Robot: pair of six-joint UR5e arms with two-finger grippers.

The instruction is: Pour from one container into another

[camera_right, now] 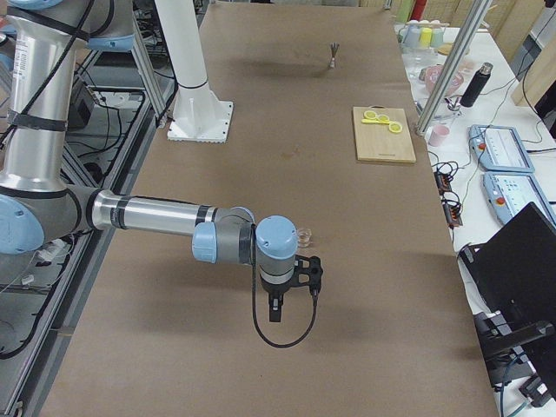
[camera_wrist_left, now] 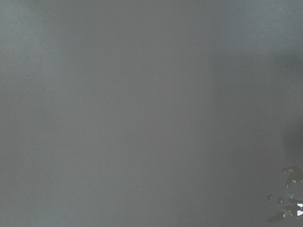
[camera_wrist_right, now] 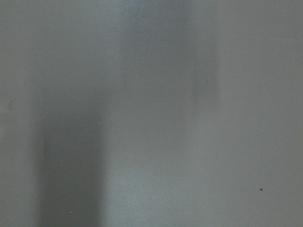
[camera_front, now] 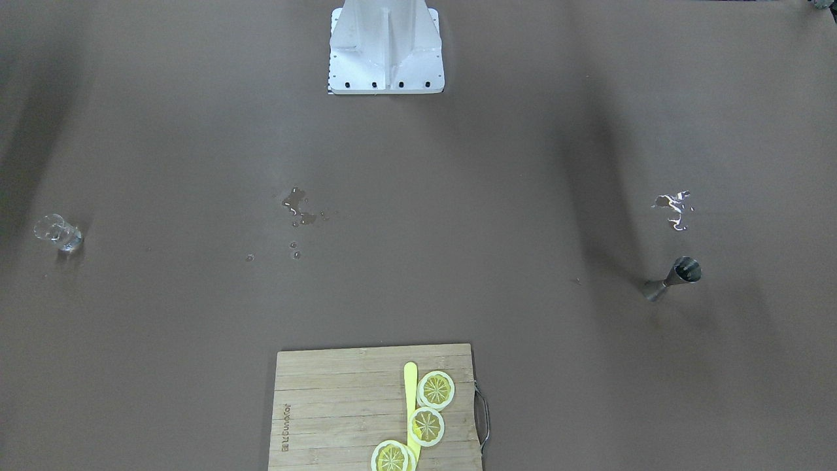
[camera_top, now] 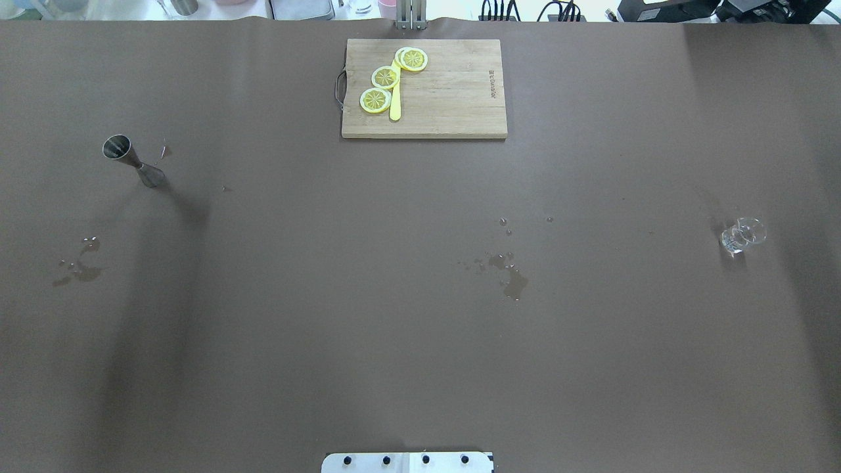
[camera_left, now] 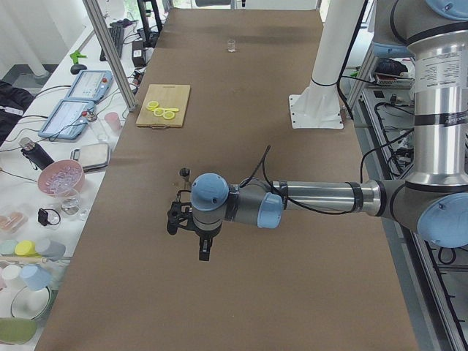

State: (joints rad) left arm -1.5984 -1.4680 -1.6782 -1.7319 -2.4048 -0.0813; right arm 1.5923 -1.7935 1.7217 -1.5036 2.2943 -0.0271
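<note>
A steel jigger [camera_top: 131, 161] stands upright on the robot's left side of the brown table, also visible as the jigger [camera_front: 673, 278]. A small clear glass [camera_top: 742, 235] stands far over on the right side, seen too as the glass [camera_front: 59, 233]. My left gripper [camera_left: 191, 230] hovers above the table close to the jigger [camera_left: 184, 173]. My right gripper [camera_right: 291, 287] hangs near the glass [camera_right: 303, 234]. Both grippers show only in the side views, so I cannot tell whether they are open or shut. The wrist views show bare table.
A wooden cutting board [camera_top: 453, 98] with lemon slices [camera_top: 385, 77] and a yellow knife [camera_top: 395, 105] lies at the far middle. Water puddles [camera_top: 509, 276] and a wet patch [camera_top: 79, 266] mark the table. The robot base [camera_front: 386, 49] stands at the near edge.
</note>
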